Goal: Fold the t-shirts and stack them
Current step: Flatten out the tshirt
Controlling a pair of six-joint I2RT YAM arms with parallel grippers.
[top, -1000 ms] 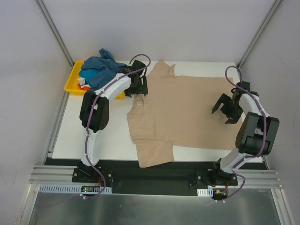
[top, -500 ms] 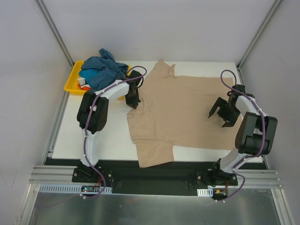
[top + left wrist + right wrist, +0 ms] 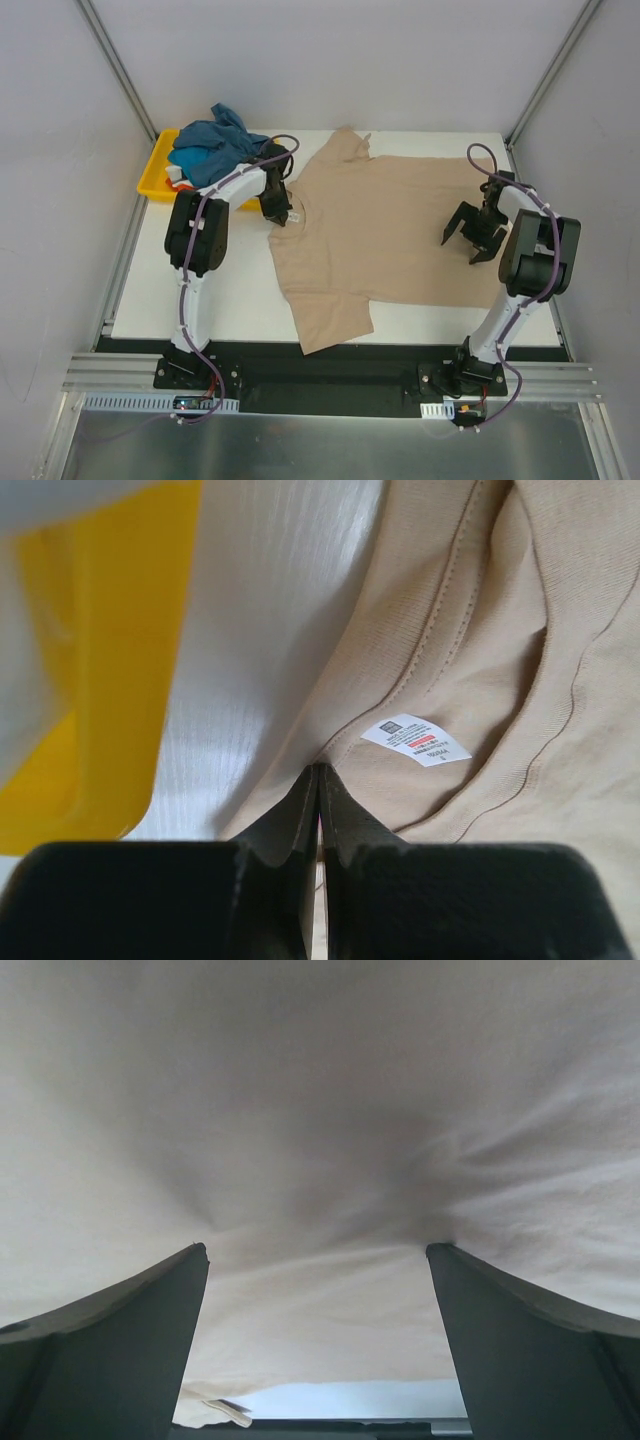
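the beige t-shirt (image 3: 390, 235) lies spread flat across the middle of the white table (image 3: 230, 290), neck toward 9 o'clock, one sleeve at 12 and the other at 6. the left gripper (image 3: 283, 213) sits at the shirt's 9 o'clock edge. in the left wrist view its jaws are pressed fully together, pinching the neckline seam, with the white neck label (image 3: 415, 740) just beyond, toward 1 o'clock. the right gripper (image 3: 467, 240) is over the shirt's 3 o'clock side with its jaws spread wide. both fingertips (image 3: 195, 1255) touch the cloth and grip nothing. at the table's 10 o'clock corner the yellow tray (image 3: 152, 172) holds the crumpled teal-blue t-shirt (image 3: 210, 145), heaped above the rim.
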